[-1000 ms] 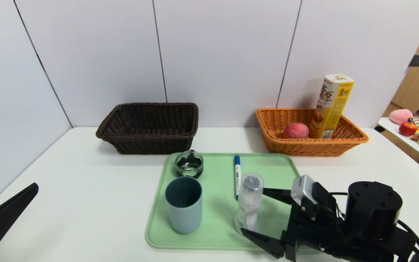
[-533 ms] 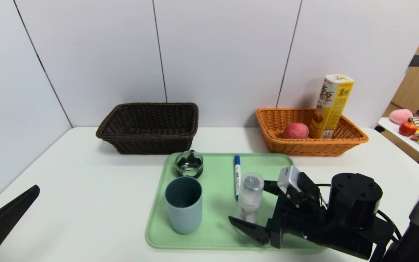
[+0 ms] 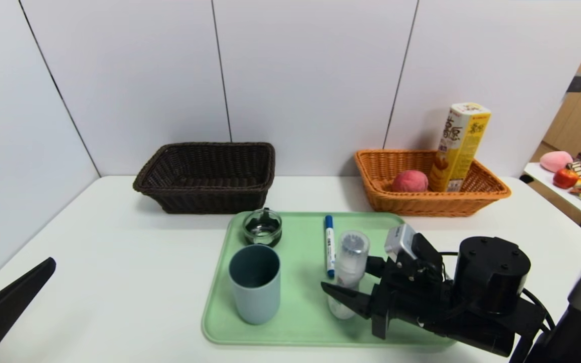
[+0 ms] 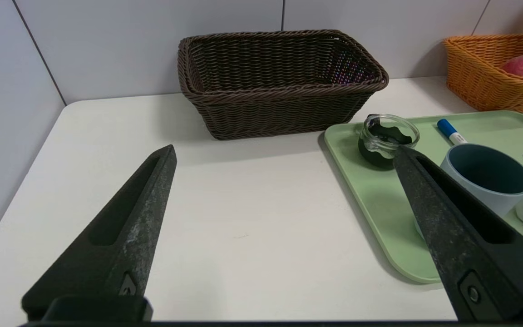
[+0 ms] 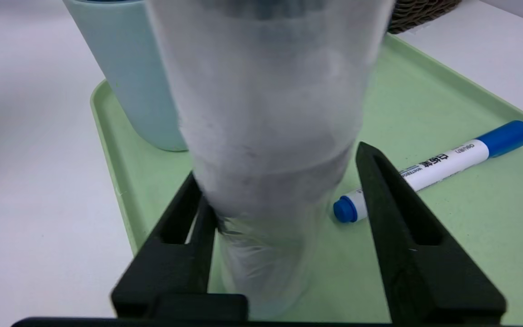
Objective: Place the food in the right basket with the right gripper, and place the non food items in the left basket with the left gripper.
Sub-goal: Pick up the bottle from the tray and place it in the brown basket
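The slim translucent bottle (image 3: 348, 275) stands on the green tray (image 3: 295, 322), leaning a little. My right gripper (image 3: 346, 276) has its jaws around the bottle's lower part. In the right wrist view one finger (image 5: 184, 218) touches the bottle (image 5: 266, 136), and the other finger's tip is against it too, so the gripper (image 5: 278, 163) is closed on it. On the tray also sit a blue-grey cup (image 3: 255, 285), a glass dish (image 3: 262, 228) and a marker (image 3: 329, 242). The peach (image 3: 410, 180) and snack box (image 3: 459, 146) are in the orange right basket (image 3: 492, 191). My left gripper (image 3: 18, 252) hangs open at the near left.
The dark brown left basket (image 3: 169, 194) stands at the back of the table, left of the orange one. A side table (image 3: 547, 176) with fruit and packets is far to the right. Wall panels close off the back and left.
My right gripper has moved in around the bottle and its jaws have narrowed. The bottle has tipped slightly. The left arm has not moved.
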`<state>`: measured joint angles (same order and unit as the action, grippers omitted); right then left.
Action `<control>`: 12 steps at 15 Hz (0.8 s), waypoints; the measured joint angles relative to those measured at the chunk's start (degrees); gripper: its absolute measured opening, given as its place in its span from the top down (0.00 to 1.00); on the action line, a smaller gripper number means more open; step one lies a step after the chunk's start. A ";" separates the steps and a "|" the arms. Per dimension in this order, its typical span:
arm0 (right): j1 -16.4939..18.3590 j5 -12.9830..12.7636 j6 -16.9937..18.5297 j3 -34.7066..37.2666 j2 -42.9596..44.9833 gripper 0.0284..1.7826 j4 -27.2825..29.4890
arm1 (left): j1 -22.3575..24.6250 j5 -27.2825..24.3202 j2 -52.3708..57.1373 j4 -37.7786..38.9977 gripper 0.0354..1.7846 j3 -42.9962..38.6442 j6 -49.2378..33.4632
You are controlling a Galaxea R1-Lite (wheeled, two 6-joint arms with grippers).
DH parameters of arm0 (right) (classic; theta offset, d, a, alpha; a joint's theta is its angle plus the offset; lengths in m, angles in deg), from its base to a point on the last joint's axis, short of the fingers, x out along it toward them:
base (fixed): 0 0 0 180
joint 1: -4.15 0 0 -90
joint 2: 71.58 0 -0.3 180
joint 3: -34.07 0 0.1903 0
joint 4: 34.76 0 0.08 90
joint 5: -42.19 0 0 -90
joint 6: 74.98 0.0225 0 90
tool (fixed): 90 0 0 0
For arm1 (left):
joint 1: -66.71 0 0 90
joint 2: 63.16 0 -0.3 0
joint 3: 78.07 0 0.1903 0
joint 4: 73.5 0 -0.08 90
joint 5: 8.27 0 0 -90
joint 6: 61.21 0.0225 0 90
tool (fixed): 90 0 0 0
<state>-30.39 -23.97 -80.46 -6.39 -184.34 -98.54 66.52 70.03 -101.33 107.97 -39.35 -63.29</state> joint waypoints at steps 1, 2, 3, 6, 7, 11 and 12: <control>-0.05 0.00 0.02 -0.02 0.02 0.53 0.00 | 0.00 -0.01 0.00 0.02 0.06 -0.02 0.02; -0.16 0.01 0.05 0.00 0.11 0.58 0.00 | 0.00 -0.01 0.00 0.02 0.06 -0.05 0.00; -0.41 0.01 0.13 0.01 0.24 0.67 0.05 | 0.00 -0.01 0.05 0.05 0.06 -0.05 -0.04; -1.45 -0.22 0.96 -0.63 2.16 0.66 0.11 | 0.00 0.02 0.09 0.05 0.06 -0.09 -0.09; -1.95 -0.82 2.01 -2.04 3.50 0.66 0.07 | 0.00 0.00 0.11 0.05 0.06 -0.13 -0.09; -3.28 -3.17 3.83 -12.48 10.28 0.66 8.66 | 0.00 0.00 0.11 0.00 0.06 -0.22 -0.09; -3.33 -3.80 3.99 -16.58 11.69 0.66 13.12 | 0.00 -0.01 0.11 0.00 0.06 -0.26 -0.11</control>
<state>-33.72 -27.78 -76.47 -22.97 -172.65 -85.42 66.52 70.02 -101.22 107.97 -39.61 -63.40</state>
